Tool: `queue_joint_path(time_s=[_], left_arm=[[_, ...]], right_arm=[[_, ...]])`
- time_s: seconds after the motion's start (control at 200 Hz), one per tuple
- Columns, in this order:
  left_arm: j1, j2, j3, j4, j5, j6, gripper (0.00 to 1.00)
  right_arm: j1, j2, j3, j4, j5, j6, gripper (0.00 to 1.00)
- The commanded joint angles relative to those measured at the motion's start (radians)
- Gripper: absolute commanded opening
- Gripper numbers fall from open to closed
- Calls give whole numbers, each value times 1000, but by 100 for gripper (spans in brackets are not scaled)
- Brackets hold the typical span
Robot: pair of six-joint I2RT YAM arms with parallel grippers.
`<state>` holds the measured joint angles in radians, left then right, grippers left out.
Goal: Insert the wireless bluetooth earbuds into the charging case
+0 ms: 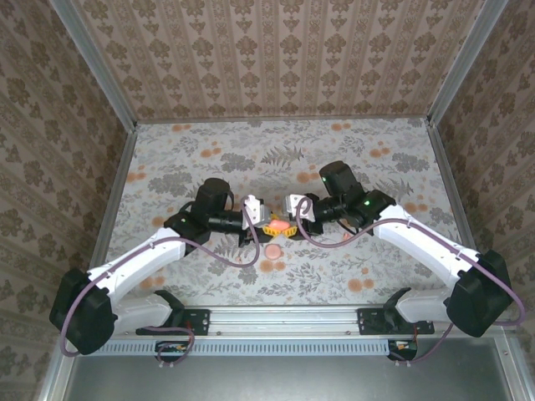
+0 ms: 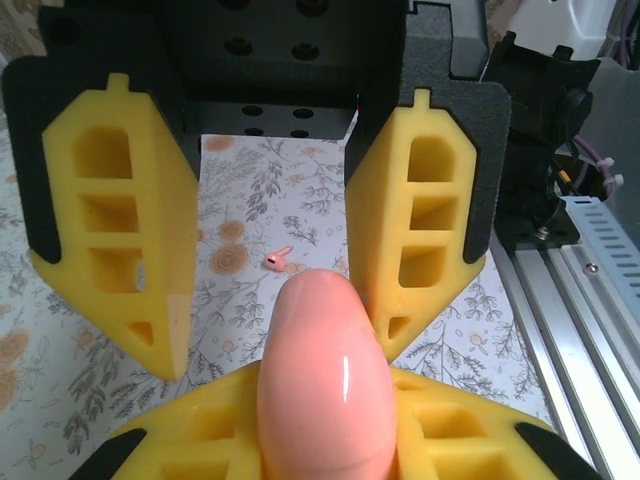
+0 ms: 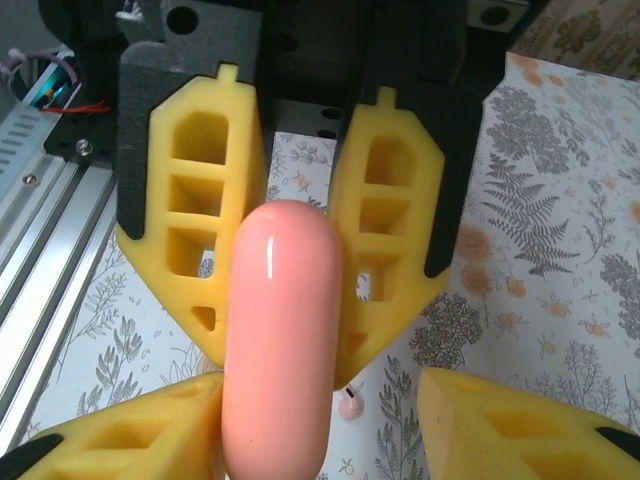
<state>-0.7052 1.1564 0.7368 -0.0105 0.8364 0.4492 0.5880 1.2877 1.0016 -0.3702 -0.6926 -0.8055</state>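
The charging case is a glossy salmon-pink pill, held off the table between the two arms. My left gripper is shut on it, its yellow pads pressed against both sides. In the right wrist view the case stands upright, with the left gripper's fingers clamped on its far end. My right gripper is open. Its left pad lies against the case and its right pad stands well apart. Two tiny pink earbuds lie on the floral table, one to each side of the case.
A round flat pink disc lies on the table just in front of the grippers. The aluminium rail runs along the near edge, and papered walls close in the back and sides. The tablecloth has orange flower blotches.
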Motion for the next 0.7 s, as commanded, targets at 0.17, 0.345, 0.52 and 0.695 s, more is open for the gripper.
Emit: queue_joint_path(time_s=[0.17, 0.345, 0.52, 0.695], left_arm=[[6, -11, -1, 1, 31, 0, 21], [6, -11, -2, 4, 36, -2, 21], [12, -14, -8, 24, 37, -13, 21], [46, -15, -58, 147, 42, -97, 20]], right_arm=[[-110, -45, 11, 67, -93, 63, 52], [-146, -52, 15, 93, -103, 87, 51], [-155, -46, 28, 99, -107, 97, 51], [-155, -50, 37, 86, -119, 112, 50]])
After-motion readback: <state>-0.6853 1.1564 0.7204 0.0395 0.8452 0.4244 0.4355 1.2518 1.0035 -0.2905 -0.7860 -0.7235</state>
